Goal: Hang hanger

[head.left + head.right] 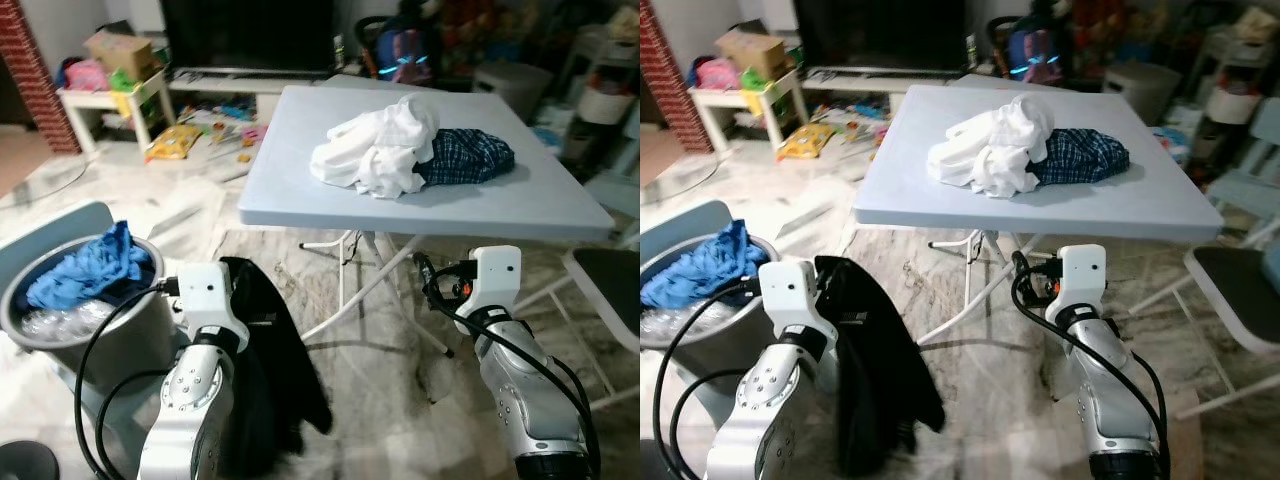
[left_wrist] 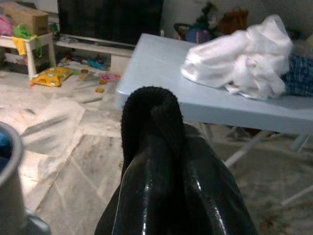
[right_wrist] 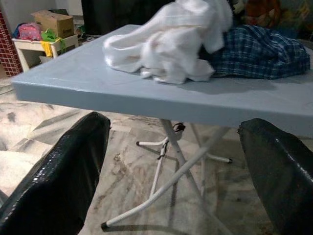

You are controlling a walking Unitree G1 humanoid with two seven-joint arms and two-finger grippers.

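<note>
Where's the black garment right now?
The black garment hangs from the left gripper, low on the robot's left, between the grey basket and the folding table.

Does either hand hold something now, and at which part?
The left hand holds a black garment by a bunched fold at its top; the right hand is open and holds nothing.

Before you stands a pale blue folding table on white crossed legs. On its top lie a crumpled white garment and, touching it on your right, a dark blue plaid garment. The marbled floor beneath carries the table.
</note>
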